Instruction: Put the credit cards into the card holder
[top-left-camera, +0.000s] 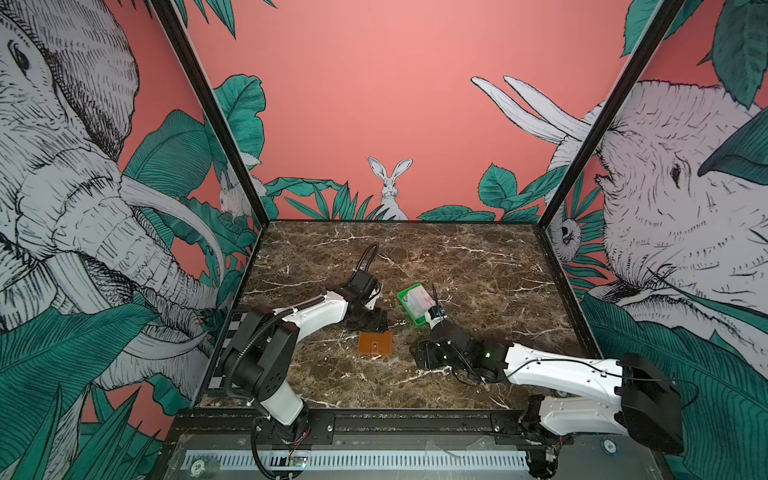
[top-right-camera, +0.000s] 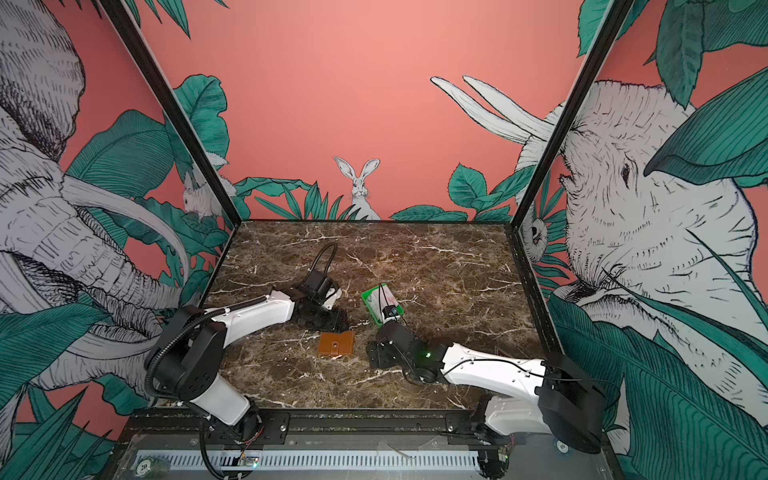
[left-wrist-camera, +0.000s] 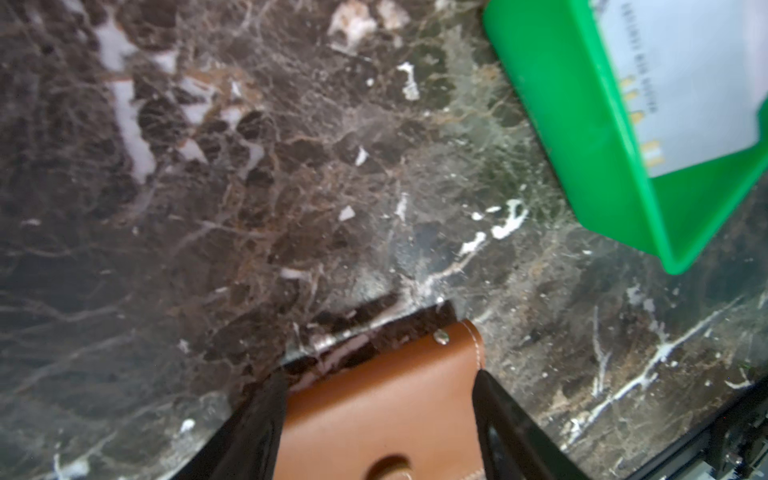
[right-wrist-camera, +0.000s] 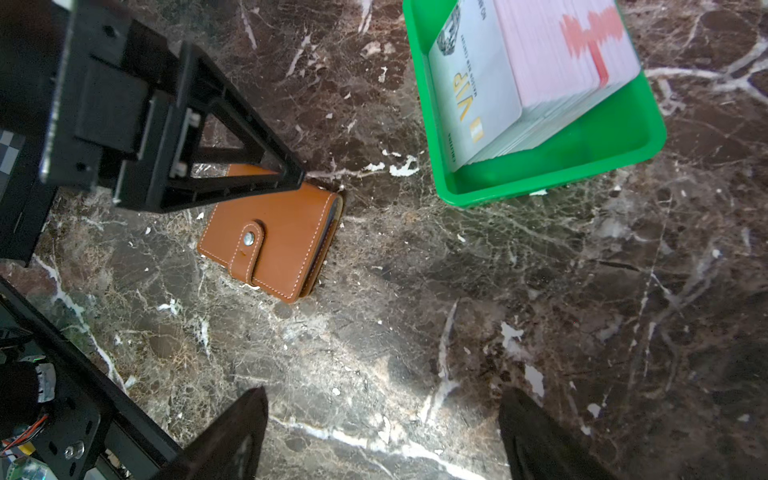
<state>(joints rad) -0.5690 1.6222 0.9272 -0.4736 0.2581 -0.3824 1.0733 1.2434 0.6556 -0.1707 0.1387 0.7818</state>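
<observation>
Soft, even light; left wrist view blurred.

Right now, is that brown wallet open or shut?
Shut. The wallet lies folded flat, its snap tab fastened across the cover; no inner sleeves show.

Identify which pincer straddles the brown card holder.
The left pincer: its fingers flank the card holder, whereas the right pincer hangs open over bare marble.
</observation>
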